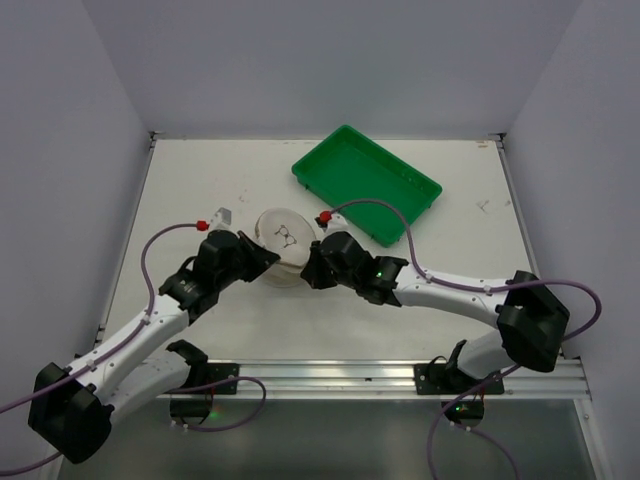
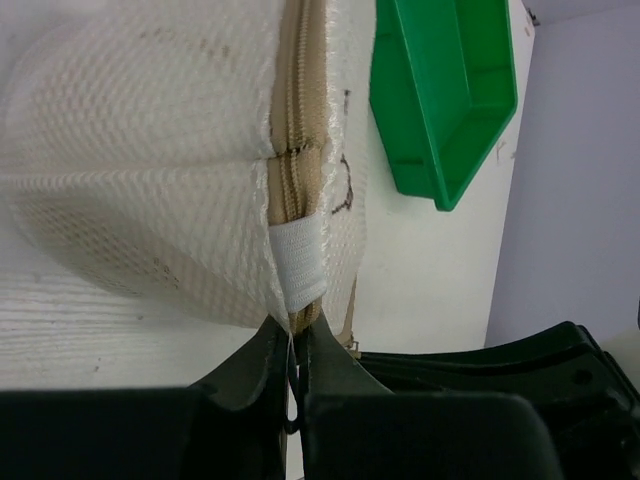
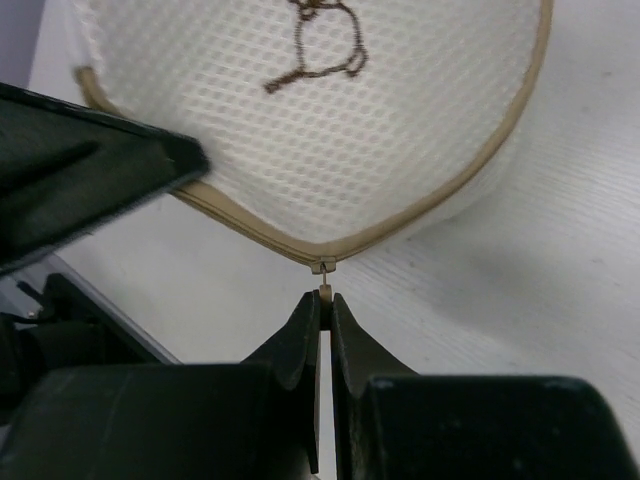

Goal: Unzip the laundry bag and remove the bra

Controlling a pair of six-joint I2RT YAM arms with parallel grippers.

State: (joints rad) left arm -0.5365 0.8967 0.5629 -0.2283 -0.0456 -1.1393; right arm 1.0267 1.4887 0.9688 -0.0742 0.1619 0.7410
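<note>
Our left gripper (image 2: 296,345) pinches the white round mesh laundry bag (image 2: 150,150); our right gripper (image 3: 325,318) pinches its small beige zipper pull (image 3: 325,292).

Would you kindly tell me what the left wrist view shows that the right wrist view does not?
Only the left wrist view shows the white fabric tab over the end of the beige zipper, the green tray, and the spot where the left tool grips the bag beneath that tab. Only the right wrist view shows the zipper pull pinched by the shut right tool. Both show the white mesh laundry bag and the table.
</note>
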